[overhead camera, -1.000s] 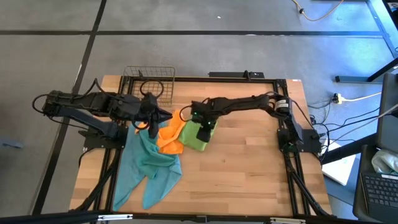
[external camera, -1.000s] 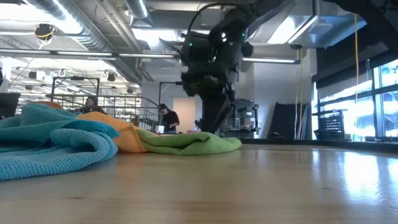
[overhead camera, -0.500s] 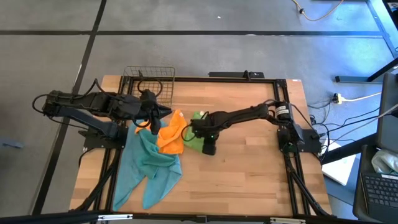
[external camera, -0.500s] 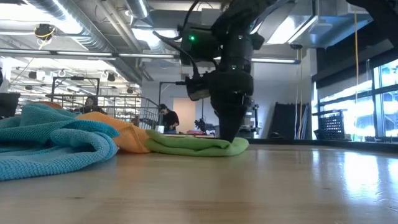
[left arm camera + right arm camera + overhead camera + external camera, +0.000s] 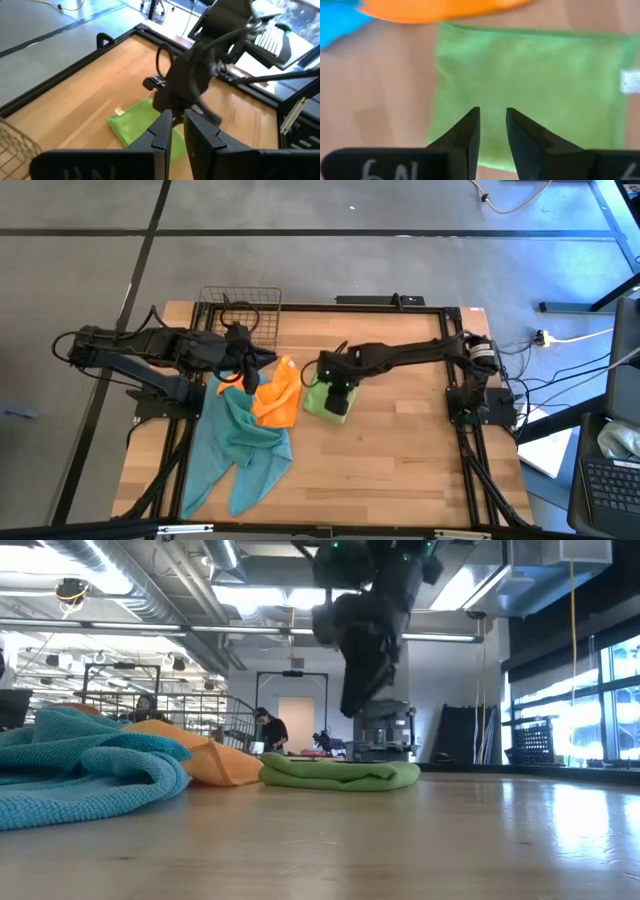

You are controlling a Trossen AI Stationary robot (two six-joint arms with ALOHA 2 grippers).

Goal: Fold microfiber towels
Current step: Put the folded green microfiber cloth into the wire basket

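- The green towel (image 5: 325, 402) lies folded flat at the table's centre in the high view, its edge touching the orange towel (image 5: 277, 396) on its left.
- The right gripper (image 5: 339, 392) hangs just above the green towel, fingers narrowly parted, grasping nothing.
- The left gripper (image 5: 247, 376) sits centre-left above the orange and teal towels (image 5: 240, 448); fingers nearly together, whether pinching cloth cannot be told.
- A wire basket (image 5: 240, 308) stands at the table's upper-left edge.
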